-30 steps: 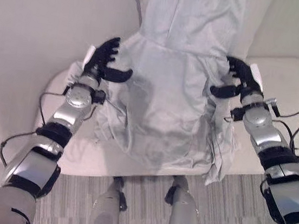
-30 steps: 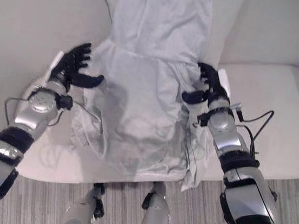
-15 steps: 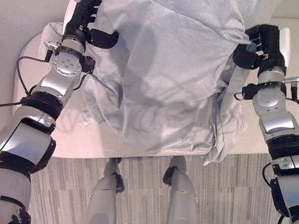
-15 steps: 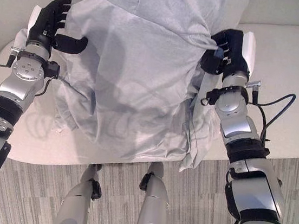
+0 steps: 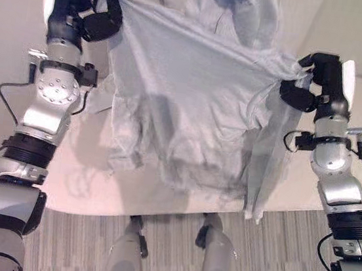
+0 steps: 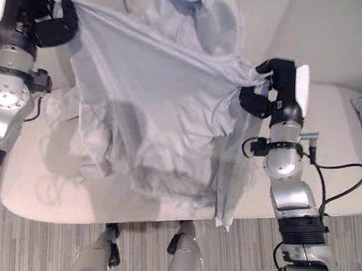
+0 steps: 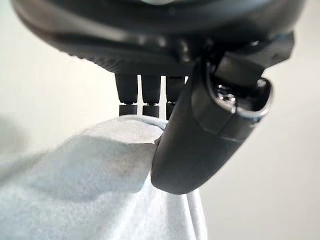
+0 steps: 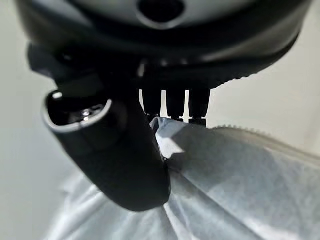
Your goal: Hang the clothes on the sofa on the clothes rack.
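We see the pale grey garment [image 5: 190,110] stretched between both hands above the cream sofa [image 5: 95,191] — left hand [image 5: 84,11] pinching one upper corner between thumb and fingers, right hand [image 5: 320,80] pinching the other — its lower part hanging toward the seat.

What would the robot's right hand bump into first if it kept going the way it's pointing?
Probably the sofa's backrest. The right hand, clamped on the pale shirt, points up toward it; depth is hard to judge.
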